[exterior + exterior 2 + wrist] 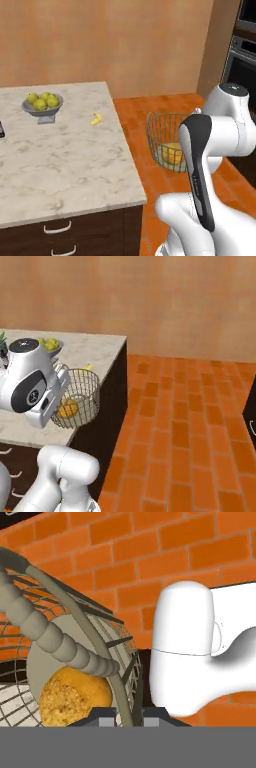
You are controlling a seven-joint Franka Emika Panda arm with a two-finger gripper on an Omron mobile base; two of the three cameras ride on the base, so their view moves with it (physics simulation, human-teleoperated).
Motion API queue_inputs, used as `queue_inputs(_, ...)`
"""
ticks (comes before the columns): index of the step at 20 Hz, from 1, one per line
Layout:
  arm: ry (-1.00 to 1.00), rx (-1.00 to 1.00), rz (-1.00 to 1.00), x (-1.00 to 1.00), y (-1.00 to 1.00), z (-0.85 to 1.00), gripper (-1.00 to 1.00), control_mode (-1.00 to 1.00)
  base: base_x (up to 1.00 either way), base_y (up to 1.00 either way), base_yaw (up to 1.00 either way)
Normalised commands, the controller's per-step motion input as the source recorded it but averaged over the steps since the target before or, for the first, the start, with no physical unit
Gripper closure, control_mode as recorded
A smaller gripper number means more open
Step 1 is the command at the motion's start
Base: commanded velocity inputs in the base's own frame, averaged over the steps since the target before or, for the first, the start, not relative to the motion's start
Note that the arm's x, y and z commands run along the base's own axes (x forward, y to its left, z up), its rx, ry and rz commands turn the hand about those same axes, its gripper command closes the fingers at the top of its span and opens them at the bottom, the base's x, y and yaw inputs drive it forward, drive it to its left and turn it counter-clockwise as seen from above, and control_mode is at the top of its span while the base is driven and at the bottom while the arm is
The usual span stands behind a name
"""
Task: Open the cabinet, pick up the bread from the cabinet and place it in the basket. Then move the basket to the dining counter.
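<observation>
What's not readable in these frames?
- Gripper: hand view, fingertips cut by the bottom band; the arm hides it in both base views.
- Basket: left base view, right side behind the arm.
- Bread: right base view, half hidden by the arm.
- Small yellow item on the dining counter: too small to identify.

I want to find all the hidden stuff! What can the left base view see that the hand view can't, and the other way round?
Left base view alone: the fruit bowl of lemons on the dining counter, a small yellow piece beside it, drawers and an oven. Hand view alone: the tool shut on the basket's rim, seen close up. Both share the basket with the bread inside, and the orange brick floor.
</observation>
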Motion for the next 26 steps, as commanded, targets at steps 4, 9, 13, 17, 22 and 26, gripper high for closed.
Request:
queue_inputs(4,0.00,0.00,0.00,0.00,0.00,0.00,1.00,1.00,-0.39,0.72,-0.62)
queue_inputs(9,0.00,0.00,0.00,0.00,0.00,0.00,1.00,1.00,-0.76,0.36,-0.42)
queue_inputs(13,0.00,0.00,0.00,0.00,0.00,0.00,1.00,1.00,-0.09,0.79,0.14)
queue_inputs(17,0.00,0.00,0.00,0.00,0.00,0.00,1.00,1.00,0.00,1.00,0.31)
queue_inputs(22,0.00,0.00,0.00,0.00,0.00,0.00,1.00,1.00,0.00,0.90,0.41)
queue_inputs(26,0.03,0.00,0.06,0.08,0.07,-0.04,1.00,-1.00,0.03,0.48,0.28)
